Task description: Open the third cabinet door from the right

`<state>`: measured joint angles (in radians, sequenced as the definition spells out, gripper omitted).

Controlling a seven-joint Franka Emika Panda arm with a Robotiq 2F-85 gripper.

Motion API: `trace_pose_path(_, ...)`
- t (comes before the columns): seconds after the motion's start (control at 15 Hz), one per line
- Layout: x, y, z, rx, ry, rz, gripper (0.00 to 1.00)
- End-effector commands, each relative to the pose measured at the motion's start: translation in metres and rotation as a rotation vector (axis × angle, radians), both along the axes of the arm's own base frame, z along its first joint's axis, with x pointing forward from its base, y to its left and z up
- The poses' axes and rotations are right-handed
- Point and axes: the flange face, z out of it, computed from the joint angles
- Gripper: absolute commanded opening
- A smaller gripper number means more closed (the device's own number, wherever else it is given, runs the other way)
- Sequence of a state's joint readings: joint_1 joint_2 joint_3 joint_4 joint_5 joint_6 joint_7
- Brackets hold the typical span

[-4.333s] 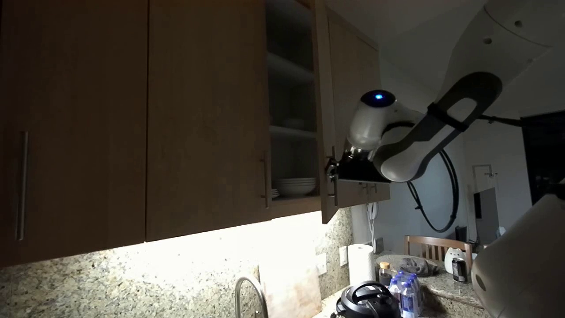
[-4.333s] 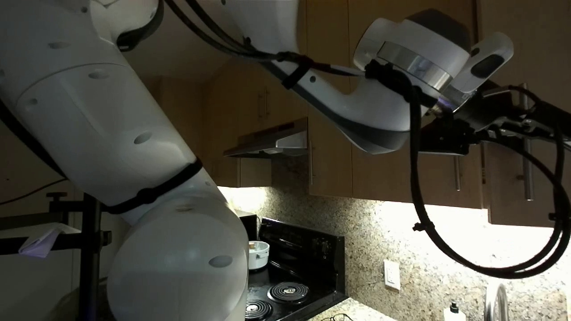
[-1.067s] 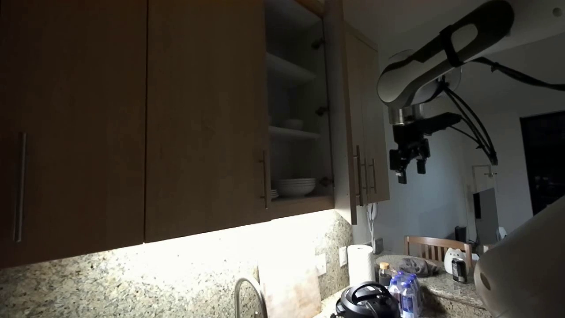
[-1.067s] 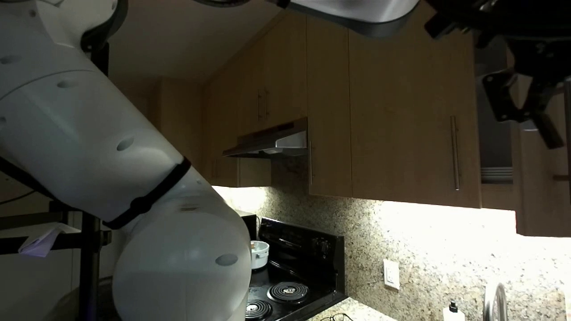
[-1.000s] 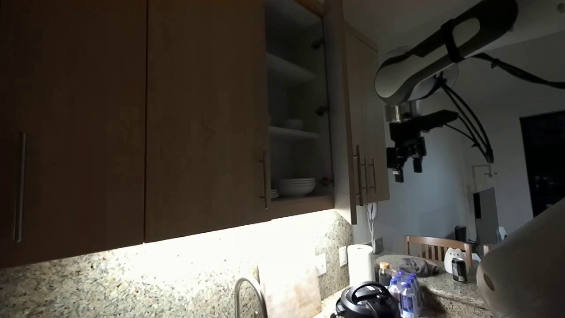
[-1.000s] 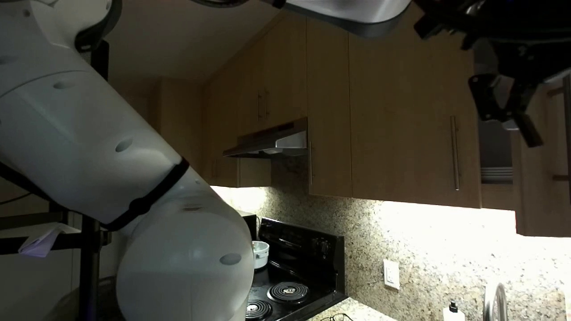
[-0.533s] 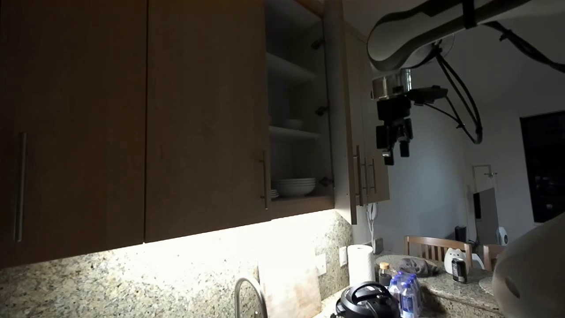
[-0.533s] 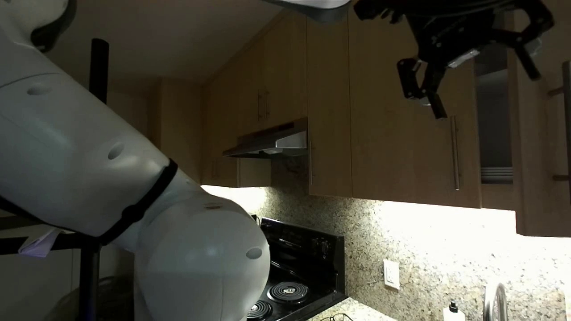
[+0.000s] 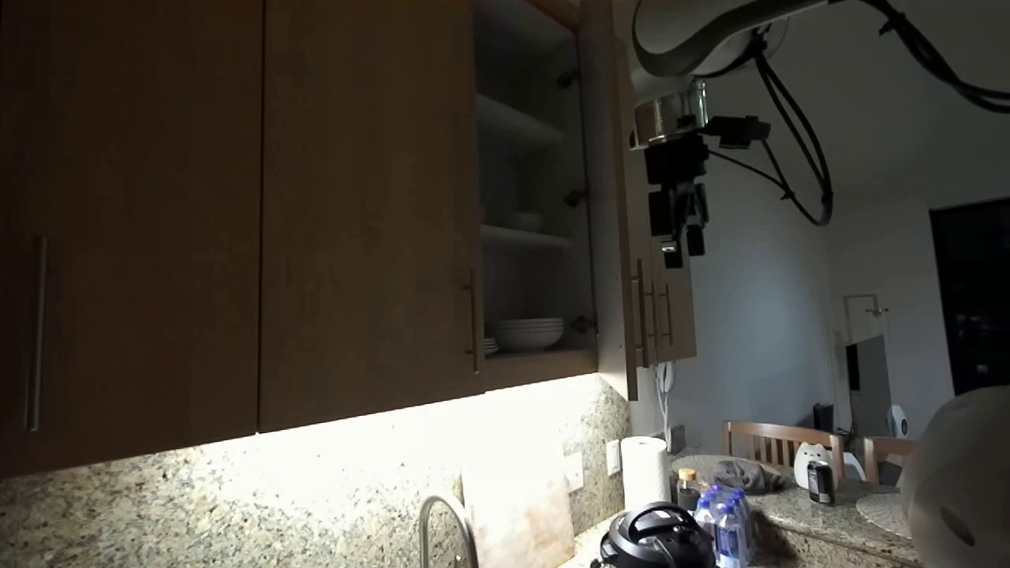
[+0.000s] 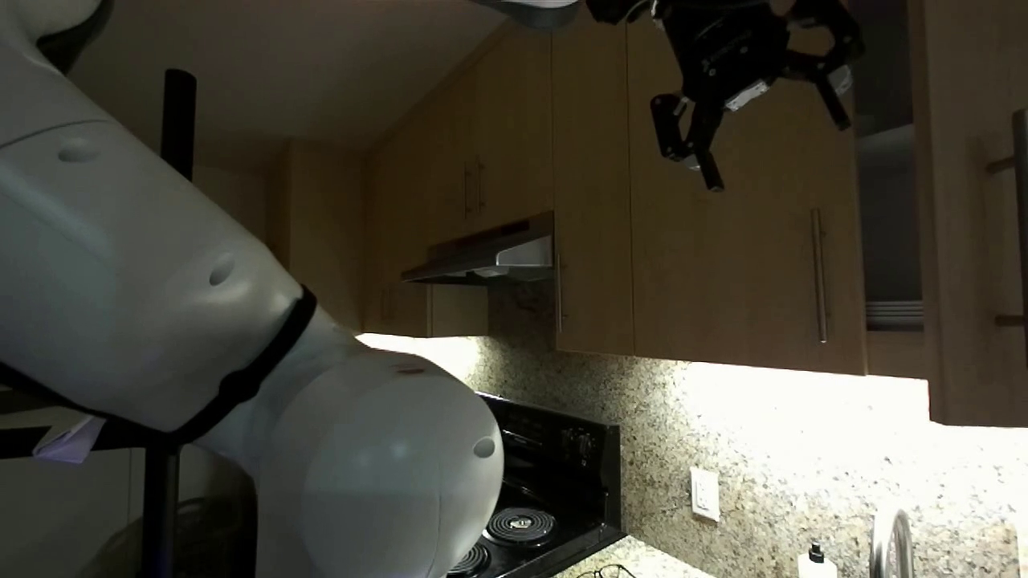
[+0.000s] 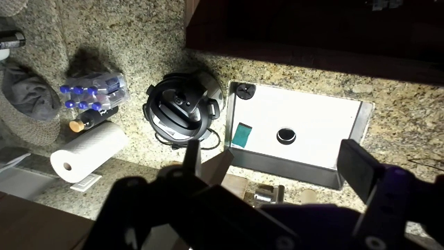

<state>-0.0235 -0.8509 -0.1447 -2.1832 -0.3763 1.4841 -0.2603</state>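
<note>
Black two-finger gripper [image 10: 777,152] is now well clear of the slim metal bar handle [image 9: 640,315], fingers [image 11: 357,170] spread wide w/ nothing betw. them; the tall flat brown wood cabinet door [image 9: 607,205], hinged beside white shelves [image 9: 525,238], stands wider open than secs ago; task prob. done.

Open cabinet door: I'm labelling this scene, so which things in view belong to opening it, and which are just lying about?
Part of the job:
open cabinet door
its bar handle
pincer, open and empty

Just lying about:
black cooker
paper towel roll
blue-capped bottles
green pad
grey cloth
</note>
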Motion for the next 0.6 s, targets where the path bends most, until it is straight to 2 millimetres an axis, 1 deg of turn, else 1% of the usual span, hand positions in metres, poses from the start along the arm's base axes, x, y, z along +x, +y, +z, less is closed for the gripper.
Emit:
trace_pose_path(0.0,0.028,0.033,0.013,0.025,0.042,0.031,1.0)
trace_pose_path(0.13,0.045,0.052,0.021,0.025,0.025,0.05,1.0)
trace_pose_path(0.27,0.069,0.063,0.028,0.032,-0.007,0.059,1.0)
trace_pose_path(0.4,0.095,0.072,0.033,0.021,-0.052,0.042,1.0)
trace_pose_path(0.53,0.119,0.075,0.035,0.005,-0.106,-0.008,1.0)
